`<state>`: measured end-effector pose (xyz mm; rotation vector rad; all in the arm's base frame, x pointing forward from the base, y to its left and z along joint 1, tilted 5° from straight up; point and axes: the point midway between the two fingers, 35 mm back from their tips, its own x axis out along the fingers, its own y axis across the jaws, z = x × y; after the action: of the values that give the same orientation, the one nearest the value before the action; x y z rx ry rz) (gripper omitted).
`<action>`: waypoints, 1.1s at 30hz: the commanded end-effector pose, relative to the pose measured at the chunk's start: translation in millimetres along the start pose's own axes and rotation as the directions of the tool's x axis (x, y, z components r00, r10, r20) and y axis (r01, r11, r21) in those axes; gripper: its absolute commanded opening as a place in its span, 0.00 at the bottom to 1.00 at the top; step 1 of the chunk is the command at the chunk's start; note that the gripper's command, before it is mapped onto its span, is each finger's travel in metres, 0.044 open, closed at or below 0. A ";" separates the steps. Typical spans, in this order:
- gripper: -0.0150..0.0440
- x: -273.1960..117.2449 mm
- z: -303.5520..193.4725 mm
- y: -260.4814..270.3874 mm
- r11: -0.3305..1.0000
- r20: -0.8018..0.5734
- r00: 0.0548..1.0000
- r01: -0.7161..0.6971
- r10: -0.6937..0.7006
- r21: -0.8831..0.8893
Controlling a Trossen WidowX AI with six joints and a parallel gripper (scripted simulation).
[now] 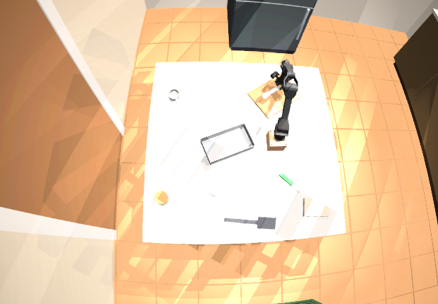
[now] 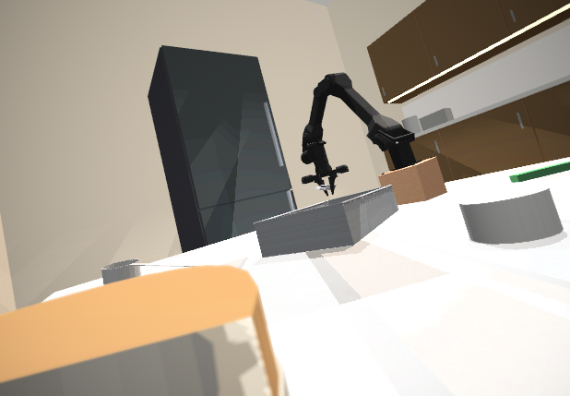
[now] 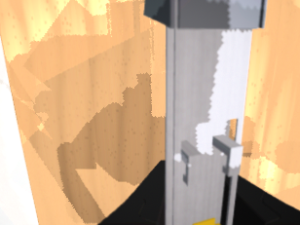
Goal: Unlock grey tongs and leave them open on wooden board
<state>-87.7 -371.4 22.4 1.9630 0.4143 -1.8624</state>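
Top view: your gripper (image 1: 280, 86) (image 2: 330, 194) was over wooden board (image 1: 270, 113) (image 3: 97, 57), pinching grey tongs (image 1: 271, 92) (image 2: 321, 187) (image 3: 195, 87). Exterior view: your gripper pointed down beyond roasting tin (image 1: 227, 157) (image 2: 304, 230), well apart from it. Wrist view: tongs ran lengthwise above board, dark block (image 3: 214, 13) at one end, yellow patch (image 3: 206, 222) near other. You couldn't tell whether lock was released. Green bar (image 1: 286, 179) (image 2: 540, 172) lay on table (image 1: 191, 117) (image 2: 332, 337), past arm's wooden base block (image 1: 276, 147) (image 2: 412, 184).

Top looks down and exterior looks low across one shared table (image 1: 184, 117) (image 2: 323, 337).
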 end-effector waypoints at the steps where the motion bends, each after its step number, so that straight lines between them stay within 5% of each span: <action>1: 0.00 8.4 -1.3 -0.3 1.000 -0.004 1.000 -0.002 0.002 0.003; 17: 0.00 25.1 -3.4 -2.3 1.000 -0.004 1.000 -0.002 0.002 0.003; 33: 0.71 23.5 -2.9 -2.8 1.000 -0.002 1.000 0.002 -0.002 0.000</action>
<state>-84.8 -369.0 -1.3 1.9660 0.4169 -1.8614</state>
